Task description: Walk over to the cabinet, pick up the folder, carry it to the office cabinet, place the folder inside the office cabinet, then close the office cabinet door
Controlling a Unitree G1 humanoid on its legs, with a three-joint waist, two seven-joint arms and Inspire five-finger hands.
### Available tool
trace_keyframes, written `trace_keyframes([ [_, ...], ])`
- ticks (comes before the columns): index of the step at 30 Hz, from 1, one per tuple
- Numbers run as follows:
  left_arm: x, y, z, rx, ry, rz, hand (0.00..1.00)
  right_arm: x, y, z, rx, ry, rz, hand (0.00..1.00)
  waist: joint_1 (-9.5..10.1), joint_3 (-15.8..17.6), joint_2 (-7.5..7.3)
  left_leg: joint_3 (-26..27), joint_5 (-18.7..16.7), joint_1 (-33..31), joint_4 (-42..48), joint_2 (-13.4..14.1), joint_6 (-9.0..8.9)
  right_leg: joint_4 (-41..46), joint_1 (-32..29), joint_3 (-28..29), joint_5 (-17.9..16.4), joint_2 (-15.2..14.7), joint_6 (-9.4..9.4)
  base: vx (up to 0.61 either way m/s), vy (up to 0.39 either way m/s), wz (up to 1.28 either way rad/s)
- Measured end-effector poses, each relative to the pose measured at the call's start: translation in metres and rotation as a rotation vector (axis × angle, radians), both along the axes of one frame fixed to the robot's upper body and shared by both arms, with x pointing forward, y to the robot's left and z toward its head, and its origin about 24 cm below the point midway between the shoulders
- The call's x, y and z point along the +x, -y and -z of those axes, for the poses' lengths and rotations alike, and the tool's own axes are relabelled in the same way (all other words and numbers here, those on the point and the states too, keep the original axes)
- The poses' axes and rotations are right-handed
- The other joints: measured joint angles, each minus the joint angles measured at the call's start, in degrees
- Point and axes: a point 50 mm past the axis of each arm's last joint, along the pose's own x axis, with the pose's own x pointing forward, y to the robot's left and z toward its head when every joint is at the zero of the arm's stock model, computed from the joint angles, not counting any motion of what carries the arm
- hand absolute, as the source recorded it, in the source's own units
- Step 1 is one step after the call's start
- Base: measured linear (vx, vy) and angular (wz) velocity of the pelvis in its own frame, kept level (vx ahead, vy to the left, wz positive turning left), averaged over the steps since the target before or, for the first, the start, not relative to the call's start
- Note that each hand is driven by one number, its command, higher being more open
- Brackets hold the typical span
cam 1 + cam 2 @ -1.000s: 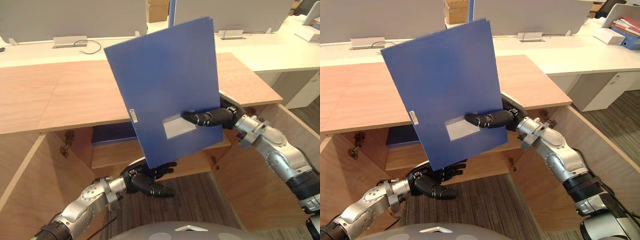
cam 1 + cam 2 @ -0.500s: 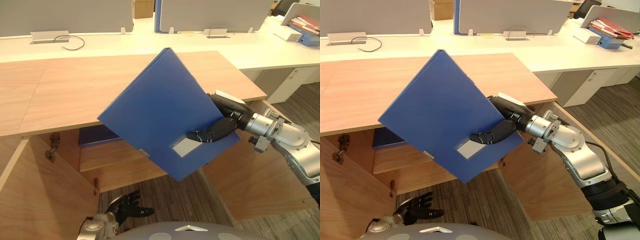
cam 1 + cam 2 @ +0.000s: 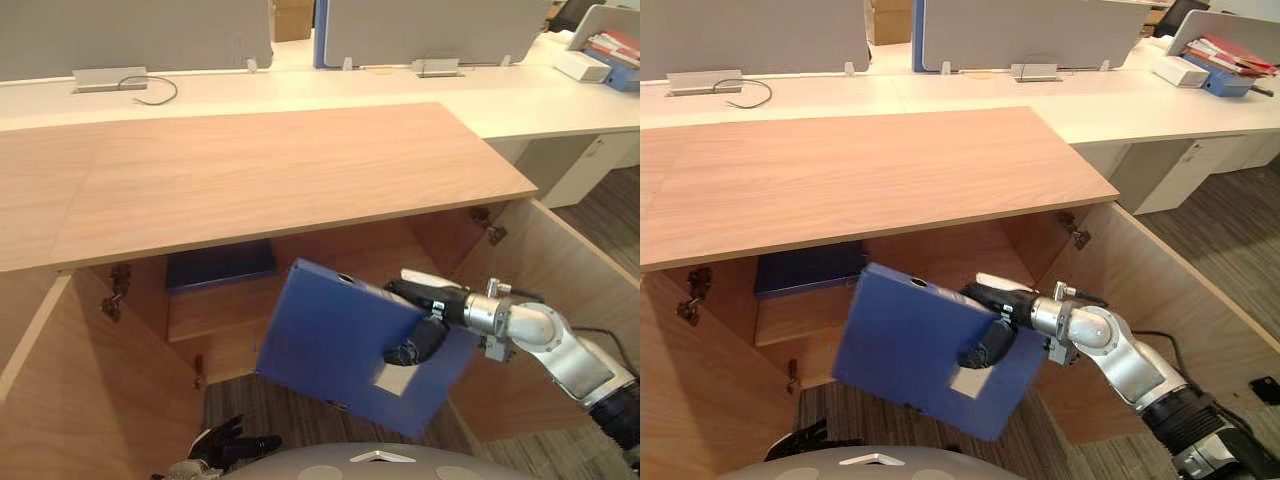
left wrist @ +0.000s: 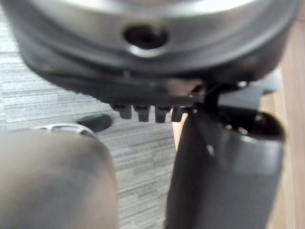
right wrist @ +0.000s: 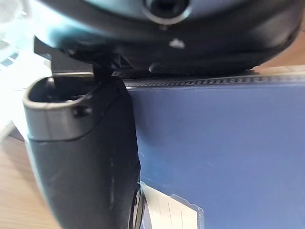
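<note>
Open wooden cabinet (image 3: 280, 170); right hand (image 3: 432, 303) low, clamped on tilted folder (image 3: 330, 345).

Silver-grey metal arm, matte black hands.
The right arm (image 3: 560, 350) is made of rounded brushed-metal shells, with a ribbed black band near the elbow and a bolted metal ring at the wrist. The right hand (image 3: 437, 303) is black with a white strip on top; its thumb (image 5: 81, 157) is blocky, with small recessed screws. The left hand (image 3: 228, 444) is black too.

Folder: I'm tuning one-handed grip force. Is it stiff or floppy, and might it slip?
Probably stiff: the folder looks flat though the right robot hand pinches only one edge. Likely light, since one robot hand bears it. Its smooth cover might slip.
</note>
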Motion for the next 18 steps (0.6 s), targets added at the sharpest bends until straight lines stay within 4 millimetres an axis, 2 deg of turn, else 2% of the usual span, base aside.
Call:
trace_keyframes([
  [4,-0.01,0.005,0.003,-0.003,-0.025,-0.036,1.0,-0.001,0.019,0.025,-0.159,-0.024,0.059,0.0,0.46,0.57,1.77,-1.94,0.2,-1.07,0.01,-0.28,0.27,-0.82,0.14,-1.88,0.15,-0.35,0.29,0.0,-0.018,0.21],
  [8,-0.012,0.006,0.003,0.0,-0.022,-0.047,1.0,-0.002,0.024,0.05,-0.115,-0.068,0.189,0.0,1.37,0.52,2.01,-4.15,0.44,-2.11,0.11,-0.32,0.4,-1.64,0.72,-4.17,0.16,-0.37,0.31,0.02,-0.029,0.29],
  [9,-0.009,0.007,0.002,-0.002,-0.006,-0.045,1.0,-0.001,0.024,0.059,-0.056,-0.076,0.277,0.0,1.5,1.06,2.22,-5.43,0.42,-2.47,0.63,-0.43,0.4,-1.68,1.28,-5.52,0.07,-0.55,0.42,0.01,-0.02,0.36],
  [11,-0.005,0.01,0.001,-0.008,0.012,-0.046,1.0,0.001,0.026,0.064,0.046,-0.089,0.392,0.0,2.09,1.79,2.74,-6.15,0.46,-2.6,0.64,-0.66,0.46,-1.7,1.56,-6.35,-0.02,-0.74,0.54,-0.01,-0.003,0.29],
  [12,-0.003,0.012,0.001,-0.014,0.025,-0.047,1.0,0.003,0.028,0.07,0.184,-0.103,0.534,0.0,2.86,2.39,3.23,-6.59,0.57,-2.79,0.64,-0.96,0.62,-1.72,1.58,-6.8,-0.17,-1.03,0.76,-0.02,0.013,0.23],
  [13,-0.002,0.013,0.001,-0.016,0.03,-0.046,1.0,0.004,0.029,0.072,0.248,-0.106,0.6,0.0,2.89,2.58,3.49,-7.08,0.64,-3.04,0.64,-1.14,0.73,-1.72,1.6,-7.2,-0.26,-1.18,0.88,-0.02,0.019,0.32],
  [15,0.002,0.016,0.0,-0.019,0.047,-0.048,1.0,0.013,0.029,0.077,0.487,-0.079,0.843,0.0,3.1,3.54,4.34,-8.22,0.91,-4.25,0.84,-1.69,1.12,-1.56,1.06,-8.23,-0.35,-1.73,1.15,-0.02,0.028,0.28],
  [18,0.011,0.016,-0.002,-0.008,0.081,-0.053,1.0,0.026,0.024,0.076,0.759,-0.046,1.077,0.0,3.59,5.84,4.52,-8.84,0.93,-5.26,1.72,-1.97,1.27,-1.55,0.83,-8.69,-0.17,-2.04,1.37,-0.03,0.028,0.13],
])
